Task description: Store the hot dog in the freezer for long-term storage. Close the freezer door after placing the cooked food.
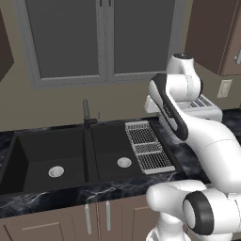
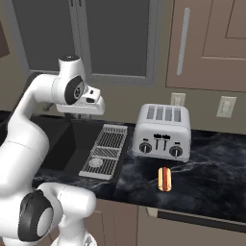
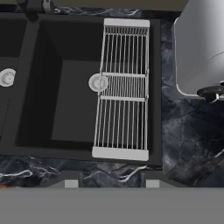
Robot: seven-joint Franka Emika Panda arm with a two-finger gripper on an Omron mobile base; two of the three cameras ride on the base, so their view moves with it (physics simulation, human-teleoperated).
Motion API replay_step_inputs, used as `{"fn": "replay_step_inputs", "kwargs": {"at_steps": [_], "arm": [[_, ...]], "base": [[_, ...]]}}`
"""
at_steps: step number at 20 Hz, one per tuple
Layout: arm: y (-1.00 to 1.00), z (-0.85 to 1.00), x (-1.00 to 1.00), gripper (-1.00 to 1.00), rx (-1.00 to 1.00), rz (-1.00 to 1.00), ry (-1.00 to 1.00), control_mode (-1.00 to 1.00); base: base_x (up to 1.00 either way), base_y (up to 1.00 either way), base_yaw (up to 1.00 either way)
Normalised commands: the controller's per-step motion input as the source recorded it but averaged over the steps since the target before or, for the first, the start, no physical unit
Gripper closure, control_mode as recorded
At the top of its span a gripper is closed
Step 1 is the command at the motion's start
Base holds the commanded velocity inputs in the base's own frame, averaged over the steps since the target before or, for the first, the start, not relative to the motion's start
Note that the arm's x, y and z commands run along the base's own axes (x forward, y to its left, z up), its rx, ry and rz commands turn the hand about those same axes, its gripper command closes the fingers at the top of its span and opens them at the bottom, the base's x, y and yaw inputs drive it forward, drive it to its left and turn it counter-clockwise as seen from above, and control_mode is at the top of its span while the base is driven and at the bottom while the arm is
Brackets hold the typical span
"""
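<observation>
While the hot dog (image 2: 164, 178) lies on the dark counter (image 2: 211, 173) just in front of the toaster (image 2: 162, 131), the gripper (image 2: 91, 106) hangs above the wire rack (image 3: 123, 89) laid over the sink (image 3: 65, 100); its jaw opening cannot be told.

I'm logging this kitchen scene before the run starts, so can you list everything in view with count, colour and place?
hot dog: one, tan bun with red sausage, on the dark counter in front of the toaster.
toaster: one, silver, four slots, on the counter right of the sink.
sink: one, black, two basins, each with a silver drain.
drying rack: one, silver wire, over the sink's right edge.
faucet: one, dark, behind the sink.
counter: black marble.
wall outlets: two, pale, behind the toaster.
window: grey, above the sink.
cabinets: brown, upper and lower.
tool: one, fingertips apart, above the sink and rack.
</observation>
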Motion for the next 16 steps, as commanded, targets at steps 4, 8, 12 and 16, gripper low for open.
{"fn": "replay_step_inputs", "kwargs": {"at_steps": [4,8,12,16], "arm": [[-0.05,0.00,-0.01,-1.00,0.00,0.00,0.00,-1.00],[0.00,0.00,-0.01,-1.00,0.00,0.00,0.00,-1.00],[-0.23,-0.11,-0.19,-1.00,-0.02,0.00,0.04,-1.00],[-0.39,-0.40,-0.20,-1.00,-0.08,0.00,0.13,-1.00]], "base": [[0.00,0.00,0.00],[0.00,0.00,0.00],[0.00,0.00,0.00],[0.00,0.00,0.00]]}}
